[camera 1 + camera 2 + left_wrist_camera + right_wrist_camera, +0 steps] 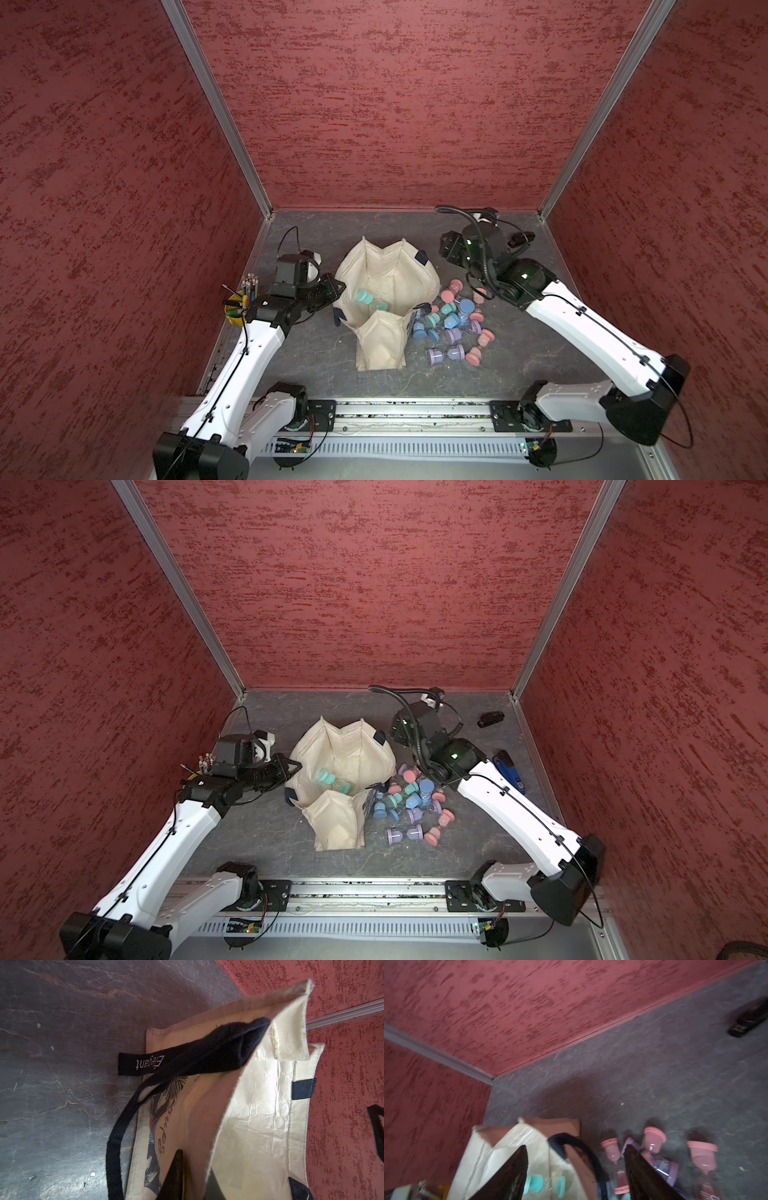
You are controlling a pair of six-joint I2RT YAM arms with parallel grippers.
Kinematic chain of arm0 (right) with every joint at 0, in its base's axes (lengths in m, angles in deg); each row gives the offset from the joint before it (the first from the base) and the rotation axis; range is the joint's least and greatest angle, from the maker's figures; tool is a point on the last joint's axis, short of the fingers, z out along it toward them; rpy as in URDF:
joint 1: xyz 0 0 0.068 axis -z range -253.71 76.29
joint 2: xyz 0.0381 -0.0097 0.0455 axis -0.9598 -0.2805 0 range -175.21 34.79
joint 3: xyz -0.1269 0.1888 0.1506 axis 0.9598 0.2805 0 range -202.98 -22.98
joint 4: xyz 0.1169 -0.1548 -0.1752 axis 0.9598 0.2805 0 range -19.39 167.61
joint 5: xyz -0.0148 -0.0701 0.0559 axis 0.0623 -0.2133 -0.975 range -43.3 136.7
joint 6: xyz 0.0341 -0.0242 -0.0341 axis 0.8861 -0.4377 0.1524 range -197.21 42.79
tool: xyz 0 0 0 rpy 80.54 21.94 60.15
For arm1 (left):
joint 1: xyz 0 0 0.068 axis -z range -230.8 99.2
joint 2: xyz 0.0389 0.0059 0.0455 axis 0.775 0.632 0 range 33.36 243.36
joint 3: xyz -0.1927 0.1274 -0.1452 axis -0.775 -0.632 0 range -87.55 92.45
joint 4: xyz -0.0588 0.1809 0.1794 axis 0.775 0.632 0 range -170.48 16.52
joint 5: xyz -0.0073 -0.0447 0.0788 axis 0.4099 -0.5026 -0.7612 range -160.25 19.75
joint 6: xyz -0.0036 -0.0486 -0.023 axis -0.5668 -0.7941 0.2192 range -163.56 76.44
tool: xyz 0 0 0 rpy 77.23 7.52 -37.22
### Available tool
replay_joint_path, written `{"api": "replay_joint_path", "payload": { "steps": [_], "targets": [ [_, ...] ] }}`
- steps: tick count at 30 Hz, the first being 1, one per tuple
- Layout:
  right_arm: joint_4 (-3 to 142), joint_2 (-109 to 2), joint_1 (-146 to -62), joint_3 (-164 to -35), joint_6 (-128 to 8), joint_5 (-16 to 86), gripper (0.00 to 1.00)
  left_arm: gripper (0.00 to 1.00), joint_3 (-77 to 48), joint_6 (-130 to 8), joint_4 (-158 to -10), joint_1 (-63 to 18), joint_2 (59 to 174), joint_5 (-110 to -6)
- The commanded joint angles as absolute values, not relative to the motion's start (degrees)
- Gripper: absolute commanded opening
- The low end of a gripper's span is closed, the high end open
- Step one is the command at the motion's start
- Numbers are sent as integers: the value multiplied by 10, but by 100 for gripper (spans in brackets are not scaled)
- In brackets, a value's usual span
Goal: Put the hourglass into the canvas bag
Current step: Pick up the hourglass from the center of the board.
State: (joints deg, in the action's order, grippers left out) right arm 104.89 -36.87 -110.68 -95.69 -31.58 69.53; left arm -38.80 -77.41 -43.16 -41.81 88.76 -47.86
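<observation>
On the grey tabletop [316, 374], your left gripper [193, 1165] is pinching the rim of the canvas bag [386, 266]. Your right gripper [576, 1153], jaws apart and seemingly empty, is needing a pink hourglass [449, 296] next.

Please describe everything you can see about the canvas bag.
The canvas bag is a soft cream tote with dark navy straps and a printed outer side. It sits slumped on the dark table, mouth gaping open. A teal hourglass lies inside; the left hand pinches the bag's rim. Loose hourglasses lie beside it.
</observation>
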Motion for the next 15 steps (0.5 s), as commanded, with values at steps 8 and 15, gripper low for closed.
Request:
{"api": "replay_joint_path", "payload": {
  "steps": [8,15],
  "targets": [
    [1087,-315,-969,-769,-300,621,69,11,-375,-771,-437,-421,890,-462],
    [1002,-340,-891,-669,-337,504,62,9,-368,-766,-434,-419,896,-454]
  ]
}}
